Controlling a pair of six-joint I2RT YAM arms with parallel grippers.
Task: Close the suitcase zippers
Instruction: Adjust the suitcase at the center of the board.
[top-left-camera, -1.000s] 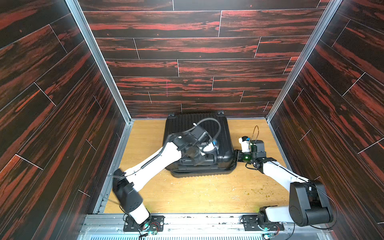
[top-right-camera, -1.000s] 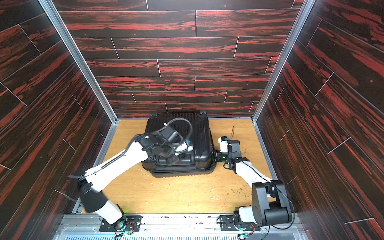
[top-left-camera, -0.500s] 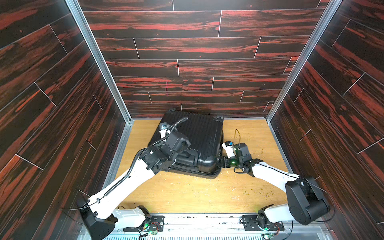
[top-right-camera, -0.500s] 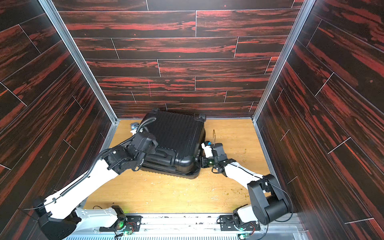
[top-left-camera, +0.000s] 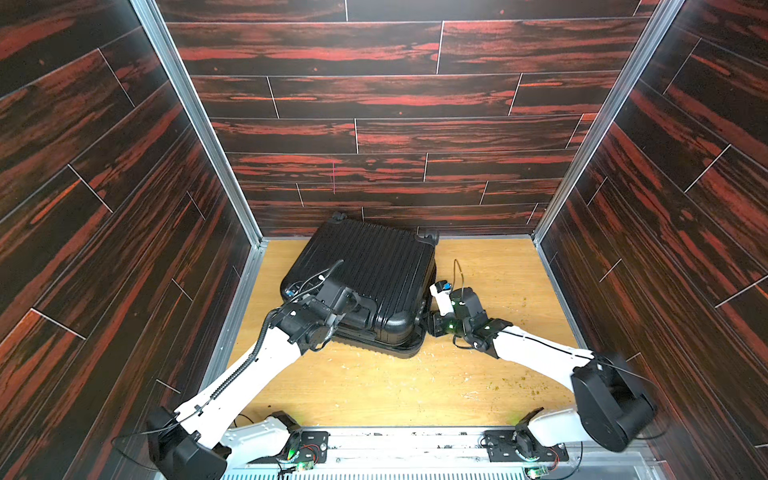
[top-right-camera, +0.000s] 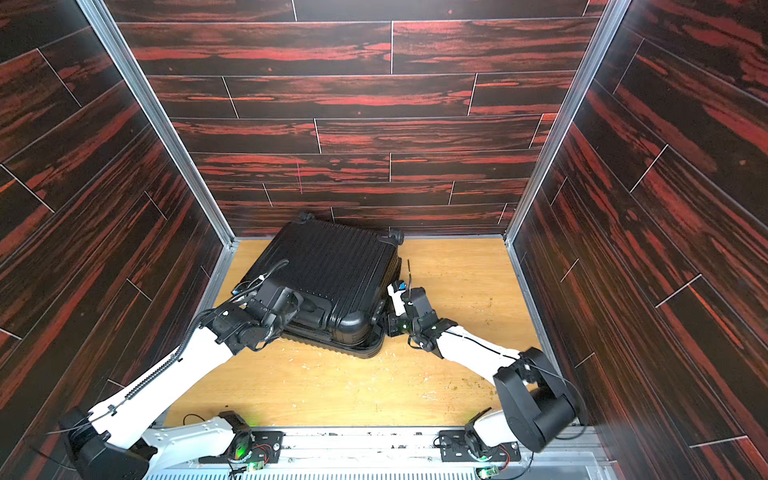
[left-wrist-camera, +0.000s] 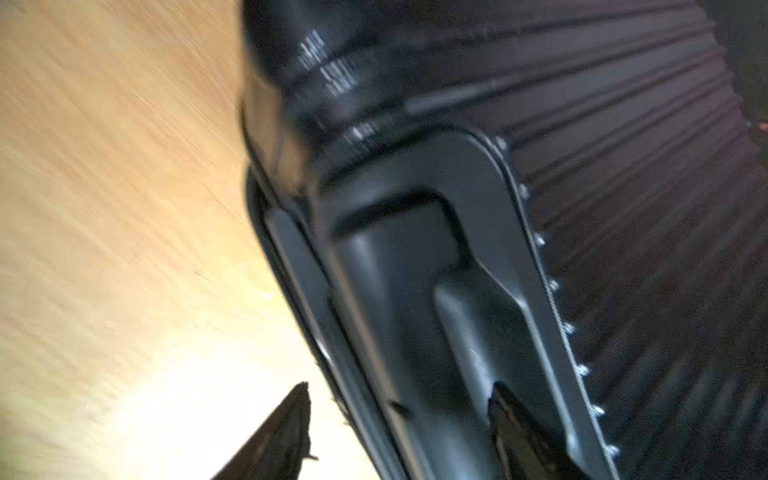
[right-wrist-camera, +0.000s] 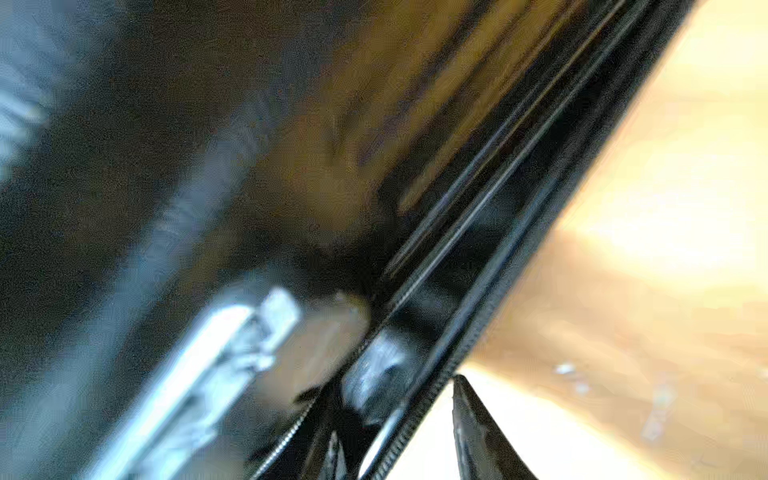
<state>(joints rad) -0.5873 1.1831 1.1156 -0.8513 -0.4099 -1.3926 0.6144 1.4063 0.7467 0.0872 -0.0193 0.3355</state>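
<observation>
On your left, the left gripper (left-wrist-camera: 401, 422) stands wide: one finger is over the bare table (top-left-camera: 374, 386) and the other over the recessed handle (left-wrist-camera: 478, 328) of the suitcase (top-left-camera: 374, 266), and they clamp nothing. The suitcase lies flat with a ribbed shell up, turned askew at the back of the table (it sits left of the table's middle), its wheels (top-left-camera: 428, 237) toward the rear wall (top-left-camera: 374, 137). At its near right corner, your right gripper (right-wrist-camera: 399, 432) has its jaws partly apart astride the zippers (right-wrist-camera: 415, 419). Blur hides whether they pinch anything.
</observation>
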